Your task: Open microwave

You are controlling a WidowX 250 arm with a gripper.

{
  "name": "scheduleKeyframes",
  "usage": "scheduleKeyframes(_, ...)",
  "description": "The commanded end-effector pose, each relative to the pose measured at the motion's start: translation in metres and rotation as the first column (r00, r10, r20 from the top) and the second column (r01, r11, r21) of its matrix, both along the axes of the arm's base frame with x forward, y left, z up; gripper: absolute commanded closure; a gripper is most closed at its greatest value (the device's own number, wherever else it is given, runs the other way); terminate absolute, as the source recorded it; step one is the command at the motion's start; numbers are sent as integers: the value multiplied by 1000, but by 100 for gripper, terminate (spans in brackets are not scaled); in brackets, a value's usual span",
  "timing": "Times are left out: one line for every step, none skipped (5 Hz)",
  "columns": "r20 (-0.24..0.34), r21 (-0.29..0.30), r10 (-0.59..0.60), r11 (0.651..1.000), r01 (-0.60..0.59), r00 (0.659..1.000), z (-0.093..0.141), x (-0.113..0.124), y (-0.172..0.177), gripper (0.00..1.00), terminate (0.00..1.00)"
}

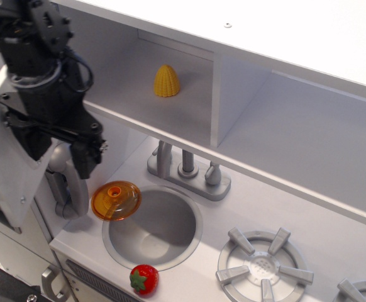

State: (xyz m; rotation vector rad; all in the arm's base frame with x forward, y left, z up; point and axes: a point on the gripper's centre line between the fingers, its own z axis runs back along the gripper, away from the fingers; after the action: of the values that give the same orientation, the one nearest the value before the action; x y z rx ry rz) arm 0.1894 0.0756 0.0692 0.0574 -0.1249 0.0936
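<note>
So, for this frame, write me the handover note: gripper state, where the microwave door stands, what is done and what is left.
Gripper: open, holding nothing, low at the far left beside the door.
Microwave door: swung wide to the left; only its plain inner face shows. The compartment is exposed, with a yellow corn cob standing inside.
Done: the opening looks complete.
Left: probably only lift the arm clear of the door and the grey wall phone behind the fingers. Whether a finger touches the door cannot be told.

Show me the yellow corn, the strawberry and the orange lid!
yellow corn (166, 82), main camera view, middle of its ridged body.
strawberry (144, 278), main camera view, its red side.
orange lid (116, 200), main camera view, beside its centre knob.
</note>
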Motion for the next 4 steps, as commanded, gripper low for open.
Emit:
scheduleKeyframes(24, -9, -17, 1000, 18, 1000, 25, -1, 5, 0, 0)
scheduleKeyframes(5, -61, -21, 998, 22, 1000, 44, 4, -13, 0, 0)
scheduleKeyframes(22, -144, -11, 989, 14, 1000, 73, 5, -16, 0, 0)
scheduleKeyframes(54, -201, 0, 979, 11, 999, 96, 2, -8, 0, 0)
